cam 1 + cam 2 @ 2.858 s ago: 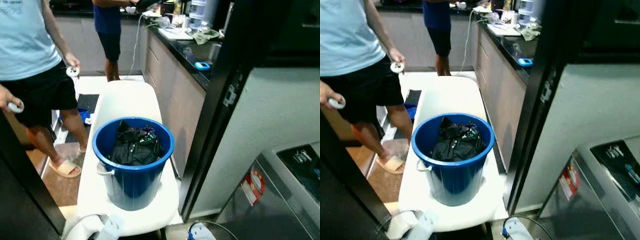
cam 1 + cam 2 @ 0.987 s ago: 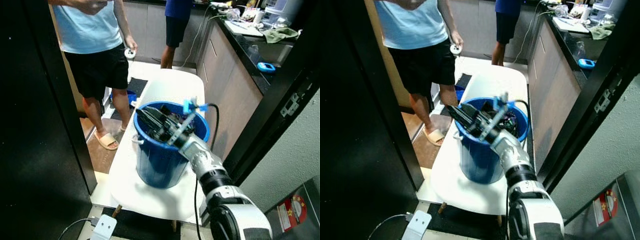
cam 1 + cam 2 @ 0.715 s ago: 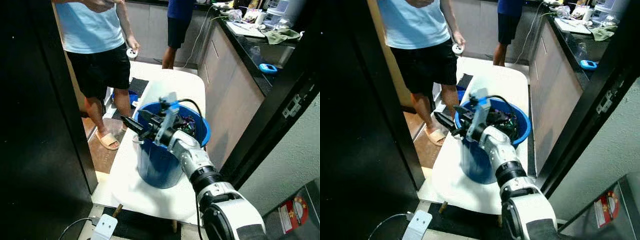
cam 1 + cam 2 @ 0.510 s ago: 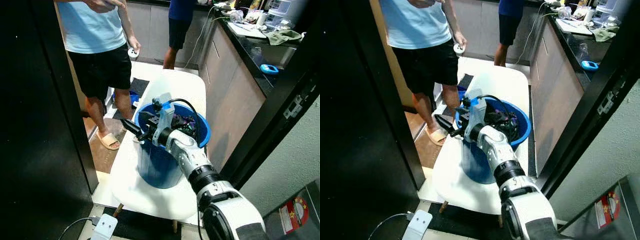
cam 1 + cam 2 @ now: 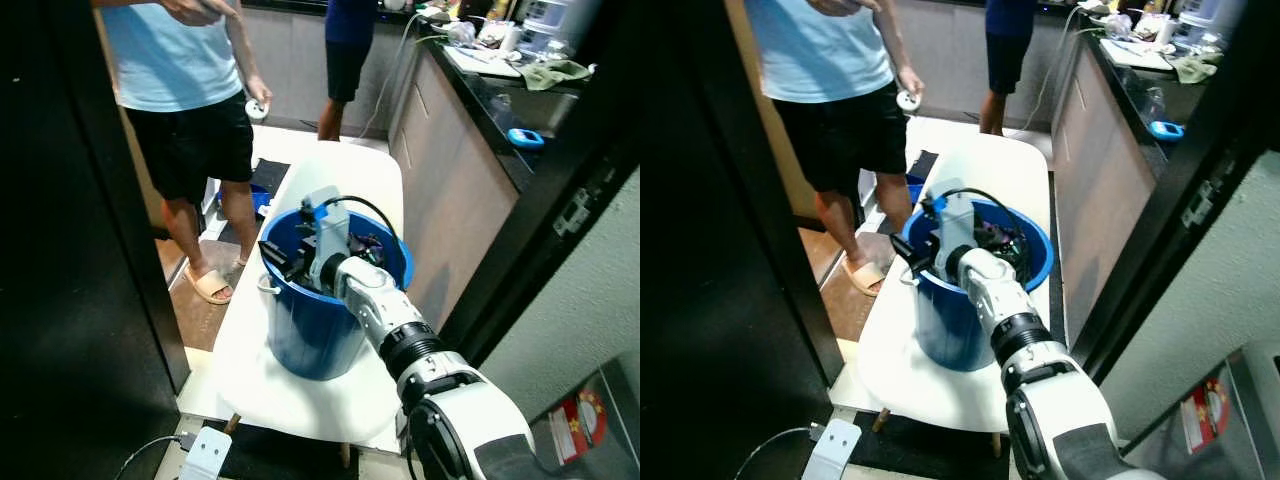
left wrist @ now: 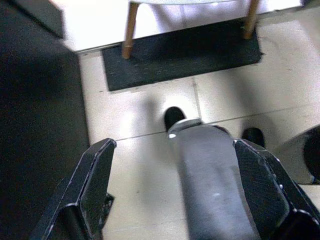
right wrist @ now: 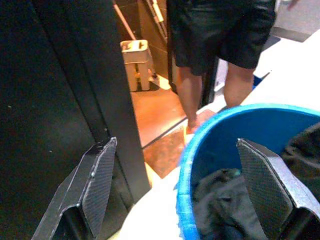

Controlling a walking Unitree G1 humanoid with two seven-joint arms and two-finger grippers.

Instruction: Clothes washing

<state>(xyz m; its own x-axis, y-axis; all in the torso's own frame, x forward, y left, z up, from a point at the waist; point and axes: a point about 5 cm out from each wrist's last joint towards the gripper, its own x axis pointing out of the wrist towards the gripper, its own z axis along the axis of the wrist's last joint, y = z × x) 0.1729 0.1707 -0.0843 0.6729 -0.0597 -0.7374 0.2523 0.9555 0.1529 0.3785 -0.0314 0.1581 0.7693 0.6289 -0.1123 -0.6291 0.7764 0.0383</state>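
A blue bucket (image 5: 300, 338) stands on a white table (image 5: 340, 180) with dark clothes (image 5: 368, 248) heaped inside. My right arm reaches across the bucket from the right. The right gripper (image 5: 279, 260) is open over the bucket's left rim, with nothing between its fingers. In the right wrist view the two black fingers (image 7: 95, 185) stand wide apart, with the blue rim (image 7: 240, 112) and dark clothes (image 7: 225, 200) past them. The left gripper (image 6: 175, 145) hangs open above the tiled floor.
A person in a light blue shirt and black shorts (image 5: 190, 90) stands left of the table, a second person (image 5: 345, 40) behind it. A dark counter (image 5: 490, 90) runs along the right. A black panel (image 5: 60, 250) is at my left, a grey washing machine (image 5: 590, 400) at lower right.
The right arm came up into view, swung its gripper left across the bucket past the left rim, then drew back a little onto the rim. The camera has also turned.
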